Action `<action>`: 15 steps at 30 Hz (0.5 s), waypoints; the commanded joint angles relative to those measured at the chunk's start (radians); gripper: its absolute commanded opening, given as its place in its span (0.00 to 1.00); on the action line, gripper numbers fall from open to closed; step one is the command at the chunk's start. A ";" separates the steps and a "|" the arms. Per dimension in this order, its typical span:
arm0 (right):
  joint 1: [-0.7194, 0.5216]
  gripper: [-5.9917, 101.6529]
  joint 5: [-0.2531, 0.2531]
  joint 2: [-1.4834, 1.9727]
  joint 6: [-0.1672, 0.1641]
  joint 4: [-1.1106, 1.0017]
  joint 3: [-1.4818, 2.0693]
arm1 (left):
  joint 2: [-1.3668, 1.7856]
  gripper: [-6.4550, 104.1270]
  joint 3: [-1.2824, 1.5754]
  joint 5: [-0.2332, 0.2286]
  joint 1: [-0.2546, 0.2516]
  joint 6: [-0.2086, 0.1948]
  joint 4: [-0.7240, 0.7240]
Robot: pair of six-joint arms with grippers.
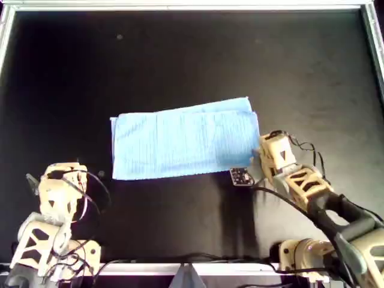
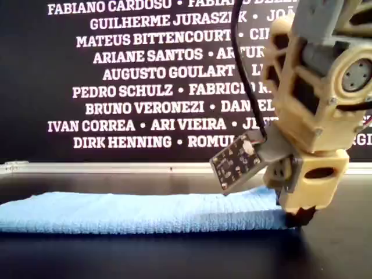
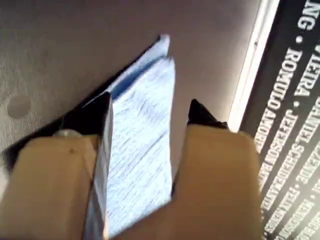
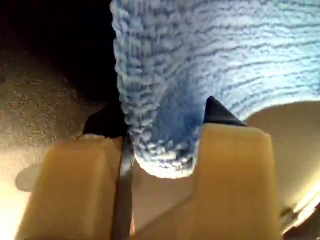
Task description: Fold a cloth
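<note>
The cloth is light blue and lies folded into a long rectangle on the black table, near the middle in the overhead view. My second gripper stands at its right short edge in that view, and at its right end in the exterior view. In the second wrist view its jaws are open, with the cloth's edge between them. My first gripper is at the overhead view's lower left, well apart from the cloth. It is open and empty in the first wrist view, with the cloth seen beyond it.
A small circuit board hangs on the second arm's wrist, just off the cloth's near right corner. A metal rim borders the black table. A black banner with white names stands behind it.
</note>
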 commanded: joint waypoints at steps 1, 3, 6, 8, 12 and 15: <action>-0.012 0.59 -0.002 0.005 0.003 -0.032 -0.066 | 0.009 0.54 -0.008 0.015 0.026 -0.006 0.051; -0.012 0.59 0.005 0.005 0.003 -0.032 -0.066 | 0.018 0.54 -0.025 0.008 0.026 -0.006 0.130; -0.012 0.59 0.005 0.006 0.003 -0.032 -0.067 | 0.020 0.54 -0.031 0.006 0.026 -0.006 0.193; -0.012 0.59 0.005 0.006 0.003 -0.032 -0.067 | 0.020 0.54 -0.031 0.009 0.026 -0.006 0.193; -0.012 0.53 0.006 0.006 0.003 -0.032 -0.064 | 0.021 0.55 -0.031 0.008 0.026 -0.006 0.193; -0.014 0.39 0.006 0.015 0.003 -0.032 -0.066 | 0.021 0.55 -0.031 0.006 0.028 -0.006 0.193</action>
